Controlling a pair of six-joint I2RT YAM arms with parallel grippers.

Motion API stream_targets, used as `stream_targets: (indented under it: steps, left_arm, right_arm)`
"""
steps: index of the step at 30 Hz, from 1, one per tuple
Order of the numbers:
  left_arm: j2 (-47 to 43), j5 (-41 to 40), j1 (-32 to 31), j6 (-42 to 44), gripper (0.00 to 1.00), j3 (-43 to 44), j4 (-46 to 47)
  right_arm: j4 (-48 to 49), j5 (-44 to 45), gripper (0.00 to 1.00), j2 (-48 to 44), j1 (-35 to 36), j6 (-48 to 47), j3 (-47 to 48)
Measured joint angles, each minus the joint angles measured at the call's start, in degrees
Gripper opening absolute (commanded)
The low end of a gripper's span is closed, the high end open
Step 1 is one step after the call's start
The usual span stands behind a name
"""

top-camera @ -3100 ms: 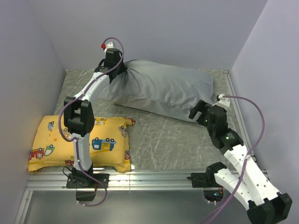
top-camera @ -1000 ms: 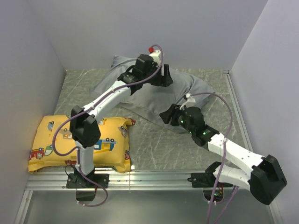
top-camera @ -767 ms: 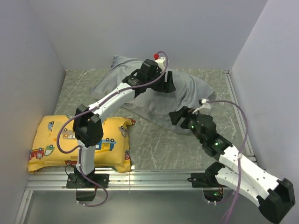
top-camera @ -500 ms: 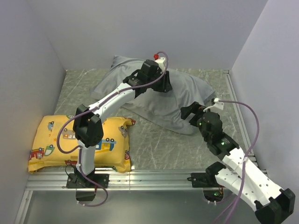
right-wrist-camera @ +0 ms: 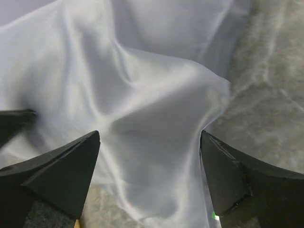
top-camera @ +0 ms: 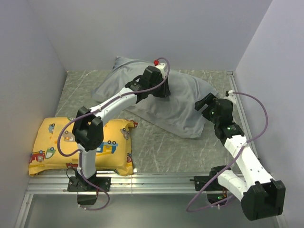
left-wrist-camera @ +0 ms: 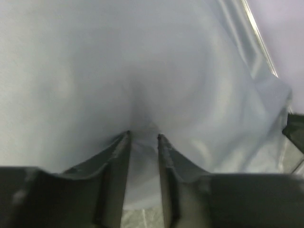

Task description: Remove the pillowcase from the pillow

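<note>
Likely a robot lab — plain enclosing walls [top-camera: 142, 28], aluminium rail [top-camera: 152, 183].

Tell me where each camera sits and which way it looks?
Top external: above and behind the arms, looking down on both arms, the pillowcase and a yellow cushion.
Left wrist: on the left arm, looking along the left gripper, opening over the pillowcase.
Right wrist: on the right arm, looking past the open right gripper at pillowcase and table.
All three share the pillowcase.

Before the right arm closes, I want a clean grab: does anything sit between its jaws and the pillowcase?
Nothing visible does. The right gripper hangs with its jaws wide open directly over the pillowcase, and only that loose grey fabric shows in the gap between them.
</note>
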Motion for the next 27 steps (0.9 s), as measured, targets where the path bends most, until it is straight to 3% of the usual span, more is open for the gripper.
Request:
stream_targets:
  steps: [5, 9, 10, 12, 14, 15, 17, 23, 27]
  left_arm:
    - [-3.82, 1.51, -1.51, -1.2, 0.52, -4.04, 1.36]
    - [-6.8, 2.4, -4.55, -1.84, 0.59, -6.27, 4.09]
    - [-7.69, 2.4, -5.66, -2.05, 0.6, -7.13, 4.92]
    - [-9.31, 2.36, -8.04, -2.47, 0.63, -8.92, 6.93]
    - [-10.69, 2.08, -10.62, -2.93, 0.64, -11.23, 9.86]
    - [-11.15, 1.81, -11.78, -3.02, 0.64, -12.24, 11.13]
    - [-11.34, 0.94, -13.81, -3.1, 0.65, -13.53, 13.07]
    - [-10.95, -2.38, -15.89, -3.58, 0.65, -14.53, 15.5]
    - [-9.62, -5.42, -15.65, -4.17, 0.64, -13.79, 16.04]
  right_arm:
    - [0.42, -1.75, 0.89, 3.37, -0.76, -0.39, 5.77]
    - [3.21, -6.21, 0.48, 8.83, -2.69, -0.9, 9.9]
    - [3.65, -7.58, 0.28, 10.36, -2.91, -0.63, 10.62]
    - [4.33, -10.64, 0.2, 13.62, -3.23, -0.59, 12.02]
    - [4.22, -12.15, 0.32, 15.63, -3.3, -0.28, 12.39]
    - [3.48, -11.82, 0.56, 15.8, -3.3, -0.28, 12.39]
    - [2.19, -10.91, 0.7, 15.06, -3.56, -0.35, 12.33]
    - [2.47, -10.91, 0.79, 9.4, -12.61, -0.42, 8.37]
    - [4.0, -12.28, 0.87, 10.4, -19.63, 0.31, 4.52]
